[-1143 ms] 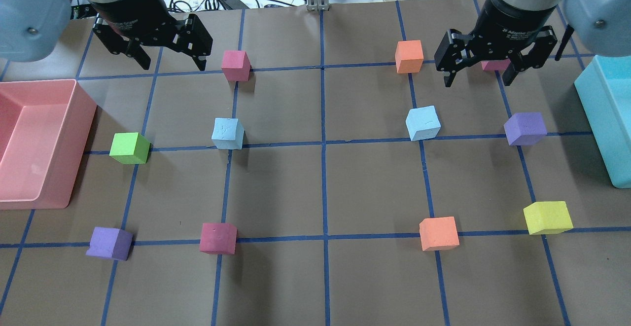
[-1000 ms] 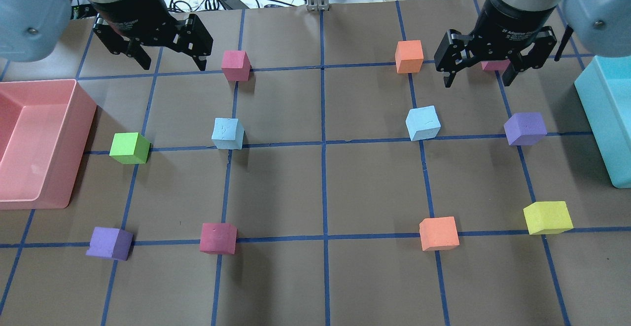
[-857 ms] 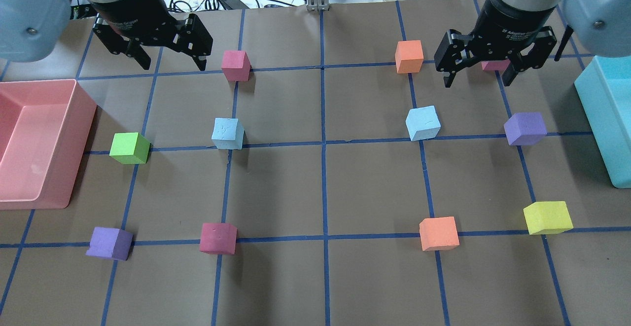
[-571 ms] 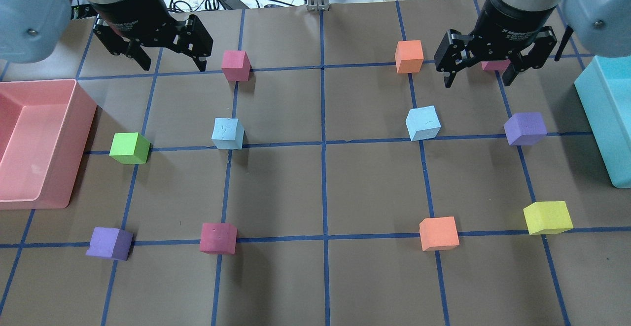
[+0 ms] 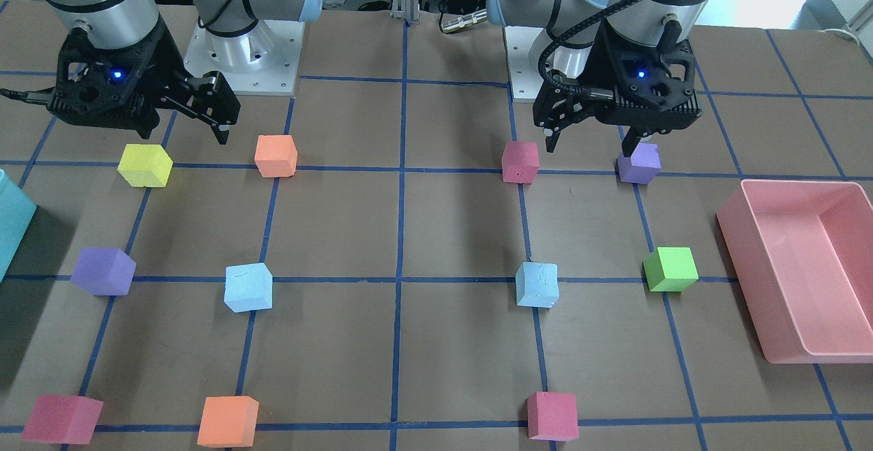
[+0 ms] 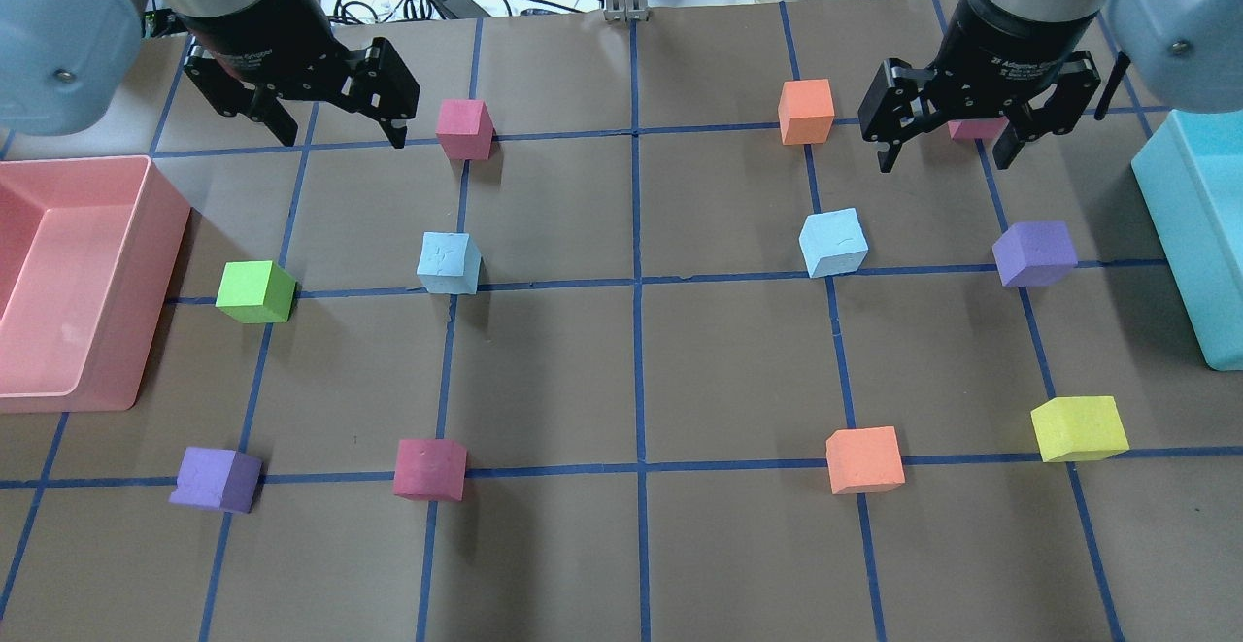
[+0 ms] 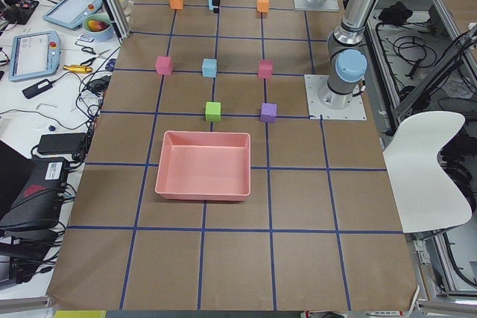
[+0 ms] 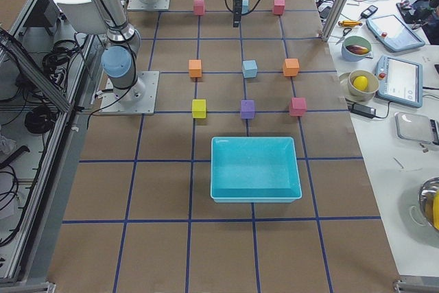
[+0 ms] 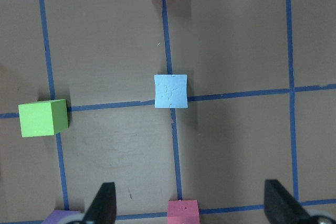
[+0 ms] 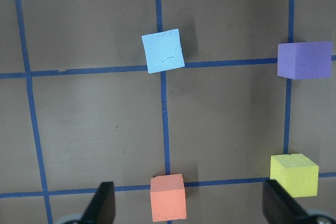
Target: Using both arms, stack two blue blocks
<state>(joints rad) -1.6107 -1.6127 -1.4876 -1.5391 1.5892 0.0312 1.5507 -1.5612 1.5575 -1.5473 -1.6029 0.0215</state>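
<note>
"High above the table (image 6: 738, 370) both my arms hang. The left claw (image 6: 343, 137) is spread wide, the right claw (image 6: 942, 161) the same, and neither holds anything."

"So which step is that?"

"The very start, I judge: the reach for the blocks. Neither one is lifted. Both sit flat on the brown paper, well apart, one in each half."

"Where are they from your claws?"

"Seen from overhead, the left blue block (image 6: 449, 263) lies at five o'clock of my left claw, with a green cube (image 6: 255, 291) off at its nine. The right blue block (image 6: 833, 243) lies at eight o'clock of my right claw, with a purple cube (image 6: 1035, 253) off at its three. In each wrist camera the block shows near twelve o'clock, well clear of the claw."

"And next?"

"Most likely each claw comes down over its own block and turns to meet the faces squarely. The right block sits a little skewed to the tape lines (image 6: 638, 380). I'd close gently, since foam gives. Then one block must cross over and land square on the other, because a crooked set-down could topple it."
</note>
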